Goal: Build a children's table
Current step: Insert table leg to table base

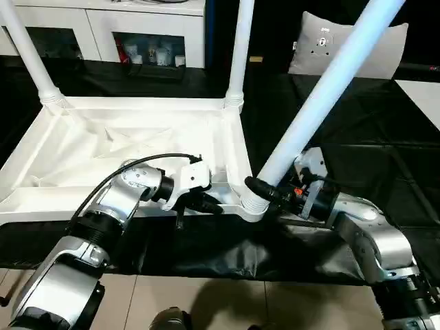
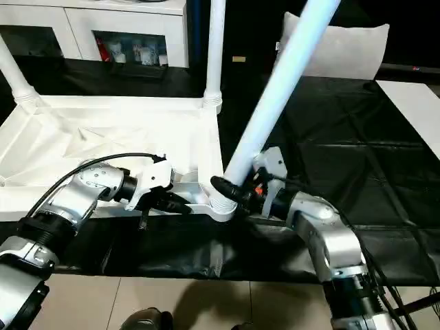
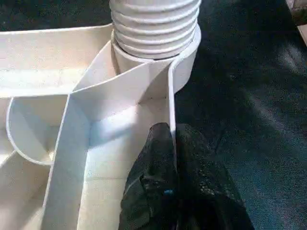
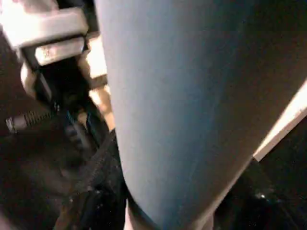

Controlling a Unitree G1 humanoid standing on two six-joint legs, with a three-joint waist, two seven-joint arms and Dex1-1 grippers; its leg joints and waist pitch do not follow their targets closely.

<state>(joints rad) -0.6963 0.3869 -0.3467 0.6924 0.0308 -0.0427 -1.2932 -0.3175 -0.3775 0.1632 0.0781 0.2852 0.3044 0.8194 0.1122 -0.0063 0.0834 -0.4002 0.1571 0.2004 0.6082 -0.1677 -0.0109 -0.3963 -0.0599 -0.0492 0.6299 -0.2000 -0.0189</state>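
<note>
while left end effector (image 3: 168,143) pinches tabletop rim (image 3: 171,103), right end effector (image 1: 265,191) clasped round tilted leg (image 1: 323,93)

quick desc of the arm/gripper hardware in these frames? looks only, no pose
Silver metallic forearm shells with black joint collars. Left gripper and right gripper both have two black fingers. White wrist block and a looping black cable on the left arm; small red-orange parts at the right wrist.

We counted one white table top (image 1: 137,148), three white legs (image 1: 326,89) seated in its corner sockets, and two grippers (image 1: 271,194) at its near edge.
</note>
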